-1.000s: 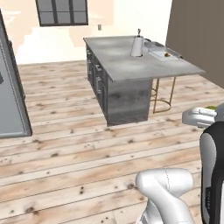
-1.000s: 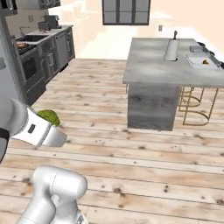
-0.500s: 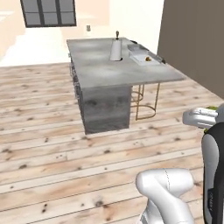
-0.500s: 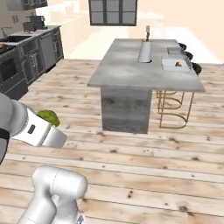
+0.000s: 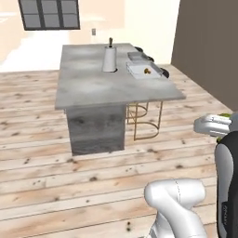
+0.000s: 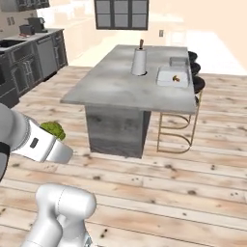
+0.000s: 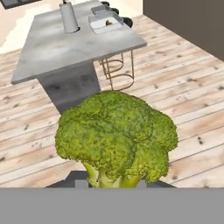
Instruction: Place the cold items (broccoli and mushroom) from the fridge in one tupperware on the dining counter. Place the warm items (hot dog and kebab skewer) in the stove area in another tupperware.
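Green broccoli (image 7: 116,138) sits clamped in my fingers, held above the wood floor (image 7: 192,87). Ahead I see the grey bench (image 6: 120,84) carrying a white tupperware (image 6: 172,77) and a paper towel roll (image 6: 139,61).

Pretty evenly lit all round, soft daylight look with harsh glare only on the back wall. The back wall (image 5: 139,23) is the brightest bit, washed out to a creamy white, while the window (image 5: 49,14) in it reads dark. The counter (image 5: 93,83) top has a pale sheen, and its front face sits in shade with a faint shadow on the floor (image 5: 56,181) under it. The brown wall (image 5: 209,46) on the right is flat and dull. Everything's a bit soft and low-res, wood grain smeared, edges jaggy. In the hand view the broccoli (image 7: 116,135) up close is fairly crisp, its underside darker. No obvious bending at the edges.
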